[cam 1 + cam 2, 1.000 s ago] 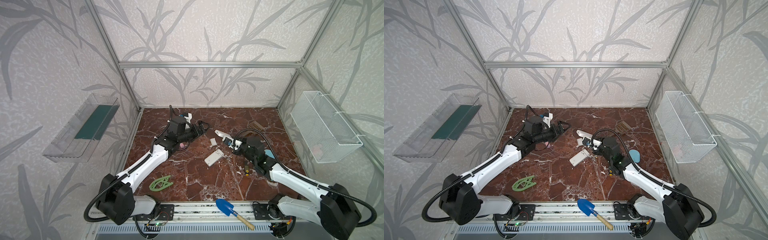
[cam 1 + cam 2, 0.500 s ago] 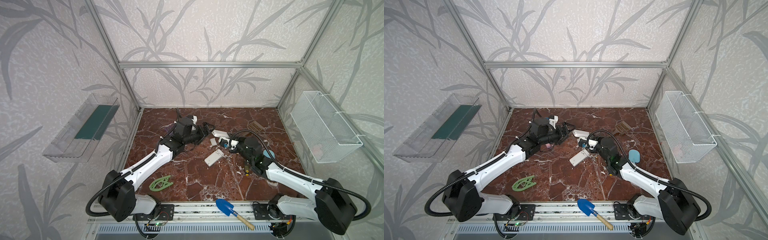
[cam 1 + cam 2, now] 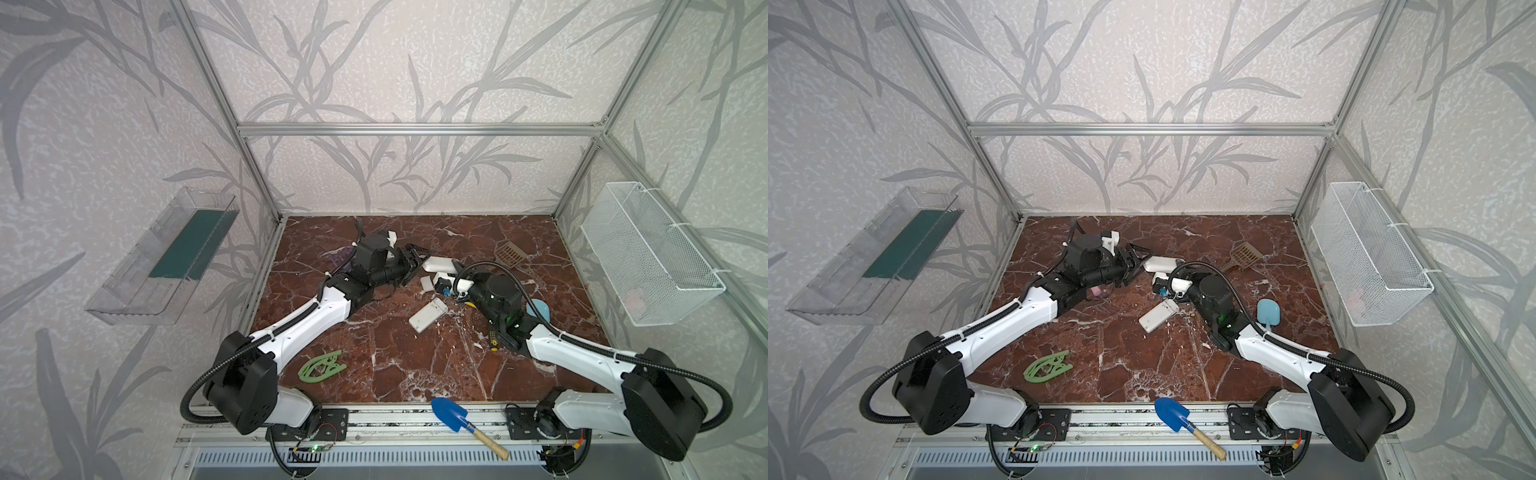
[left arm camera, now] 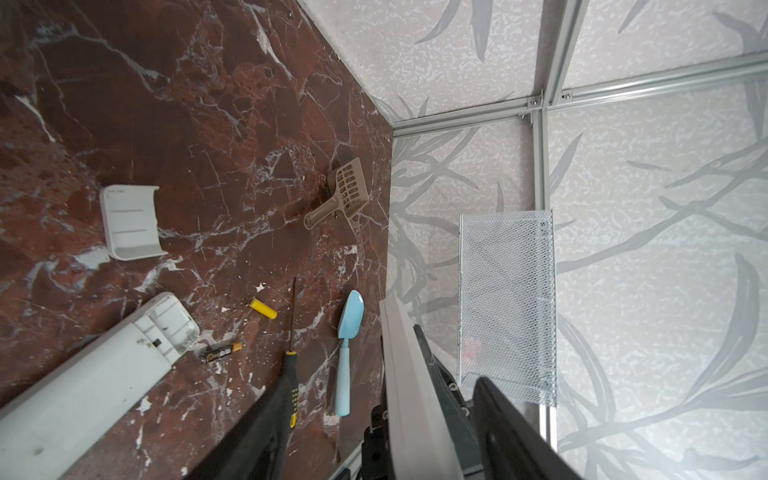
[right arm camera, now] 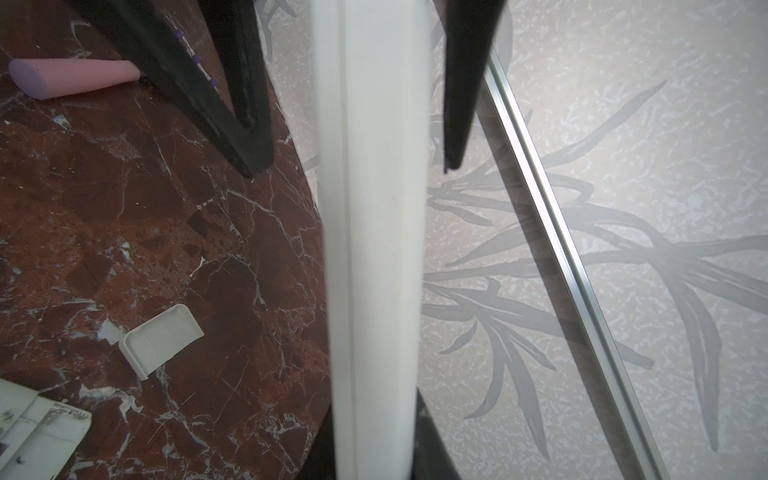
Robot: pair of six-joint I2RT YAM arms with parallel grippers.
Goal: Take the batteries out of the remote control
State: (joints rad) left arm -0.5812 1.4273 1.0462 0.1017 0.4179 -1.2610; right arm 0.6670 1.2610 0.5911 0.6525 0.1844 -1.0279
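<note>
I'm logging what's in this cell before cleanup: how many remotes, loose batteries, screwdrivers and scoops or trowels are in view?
Remotes: 2, held remote, open remote
Loose batteries: 2, yellow battery, dark battery
Screwdrivers: 1
Scoops or trowels: 3, tan scoop, light blue scoop, blue trowel
Total: 8

A reddish-brown marble surface [image 3: 395,374] carried a white remote [image 3: 428,315] near its middle, a loose white cover [image 4: 131,222], a yellow battery [image 4: 262,308], a dark battery [image 4: 221,352], a screwdriver [image 4: 289,370], a pale blue scoop [image 4: 348,328], a tan slotted scoop [image 4: 347,191] and a green plastic piece [image 3: 322,366].
</note>
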